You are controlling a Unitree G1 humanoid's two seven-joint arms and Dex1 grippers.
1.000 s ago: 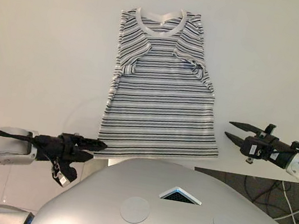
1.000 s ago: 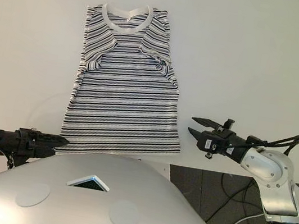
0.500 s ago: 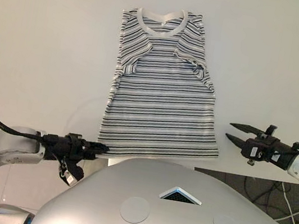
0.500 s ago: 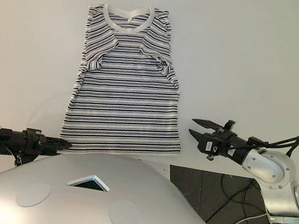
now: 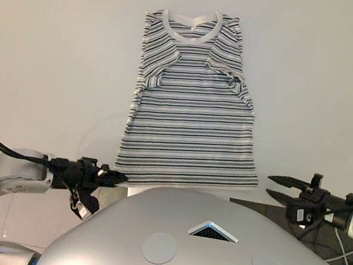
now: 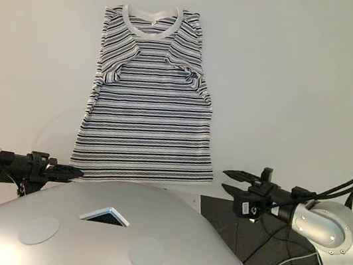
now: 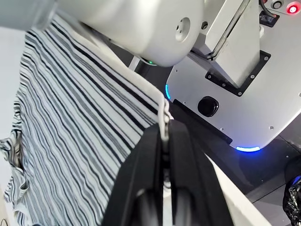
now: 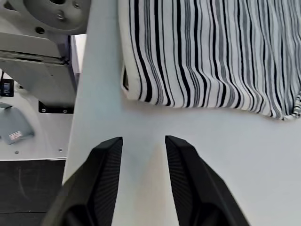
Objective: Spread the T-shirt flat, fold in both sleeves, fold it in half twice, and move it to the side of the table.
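Left eye view: T-shirt (image 5: pixel 194 108) sleeves-in, collar at 12 on the worktop (image 5: pixel 55 53), so I'd say first half-fold is up; left wrist: left gripper (image 7: pixel 163 127) pinching the hem (image 7: pixel 162 112) at 7 o'clock; right wrist: right gripper (image 8: pixel 142 140) spread, short of the 5 o'clock corner, needs to pinch it next.

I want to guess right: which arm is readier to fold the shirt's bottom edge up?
Left. The left gripper pinches the T-shirt's hem corner; the right gripper is open, apart from the hem.
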